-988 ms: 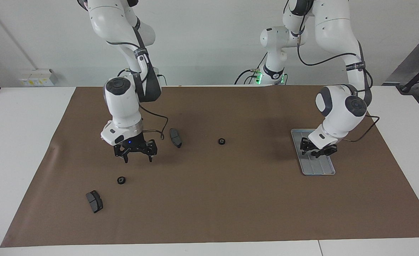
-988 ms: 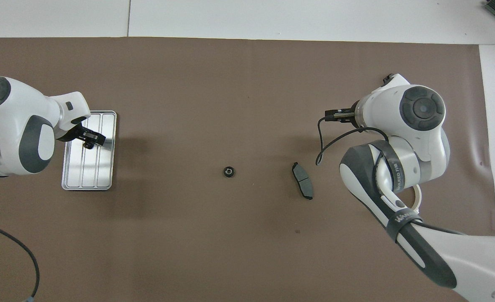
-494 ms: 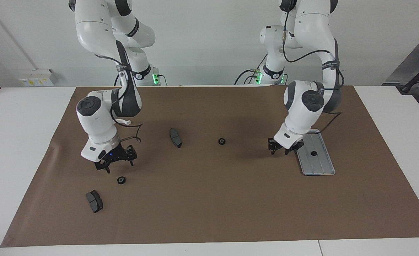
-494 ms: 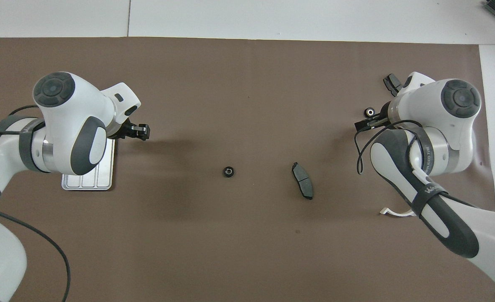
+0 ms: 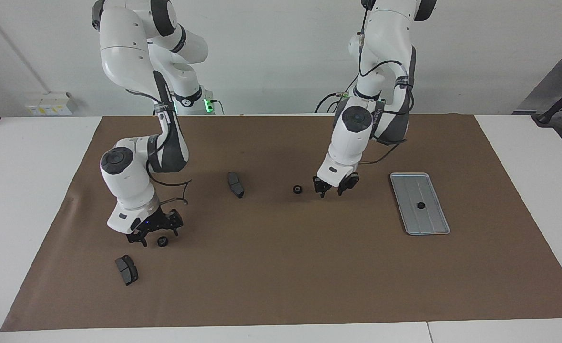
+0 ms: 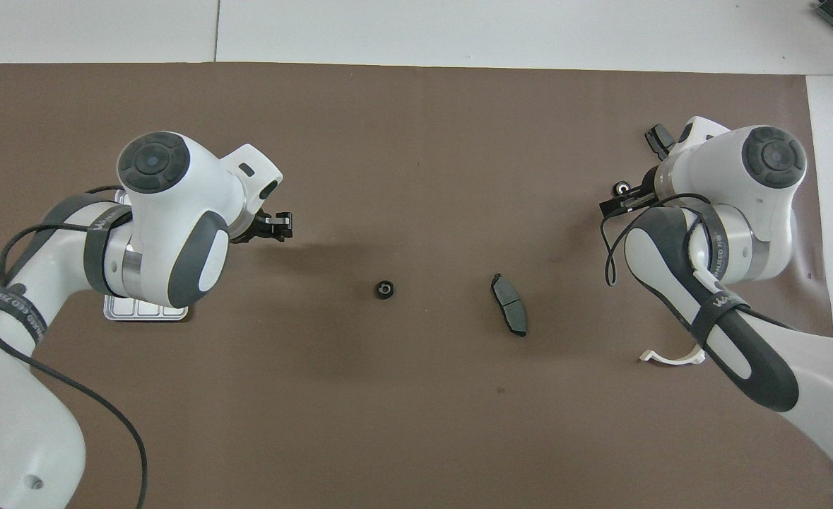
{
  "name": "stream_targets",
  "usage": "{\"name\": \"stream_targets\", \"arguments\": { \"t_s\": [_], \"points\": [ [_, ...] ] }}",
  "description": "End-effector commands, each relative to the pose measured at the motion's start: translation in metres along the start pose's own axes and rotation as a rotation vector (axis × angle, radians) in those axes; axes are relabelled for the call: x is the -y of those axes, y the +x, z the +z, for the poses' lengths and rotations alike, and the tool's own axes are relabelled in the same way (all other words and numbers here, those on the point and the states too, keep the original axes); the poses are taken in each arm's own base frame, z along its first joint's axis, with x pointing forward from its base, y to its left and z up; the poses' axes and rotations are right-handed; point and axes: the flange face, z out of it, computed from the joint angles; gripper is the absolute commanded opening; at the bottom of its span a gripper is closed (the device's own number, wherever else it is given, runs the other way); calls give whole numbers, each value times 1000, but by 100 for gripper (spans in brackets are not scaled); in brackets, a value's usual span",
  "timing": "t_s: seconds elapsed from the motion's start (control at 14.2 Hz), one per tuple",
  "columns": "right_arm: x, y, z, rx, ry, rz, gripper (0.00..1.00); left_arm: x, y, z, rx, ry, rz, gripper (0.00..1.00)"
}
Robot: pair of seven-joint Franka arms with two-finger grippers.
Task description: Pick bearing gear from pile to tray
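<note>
Hovering just beside a black gear [image 5: 297,189], the left gripper [image 5: 335,187] stands open and empty. Its arm hides most of the tray [image 6: 146,312] from overhead. Low beside another gear [image 5: 162,241], the right gripper [image 5: 152,231] spreads empty.

Illumination is bright, even and diffuse from above in both views, with no dim areas. Shadows are soft and faint: a blurred dark patch lies on the brown mat [image 5: 281,267] beneath the left arm [image 5: 352,138] and another beneath the right arm [image 5: 133,176], none with a hard edge. The tray [image 5: 433,226] carries a mild pale sheen without harsh glare; focus is sharp across both views, and straight edges show no evident bending near the borders.
</note>
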Motion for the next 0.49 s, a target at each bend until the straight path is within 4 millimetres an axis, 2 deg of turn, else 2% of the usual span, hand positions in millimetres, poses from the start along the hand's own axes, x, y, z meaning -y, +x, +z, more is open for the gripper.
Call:
{"name": "stream_targets", "arguments": {
  "t_s": [0.0,0.21,0.42],
  "points": [
    [-3,4,5,-9,20,-24,88,-36,-19,16,-29,-33,-73,60],
    [-4,-3,11,23,23,-27,83,-52,-30,22,-26,-36,-69,57],
    [-1,-5,14,31,27,-28,76,-63,-38,38,-19,-33,-63,55]
  ]
}}
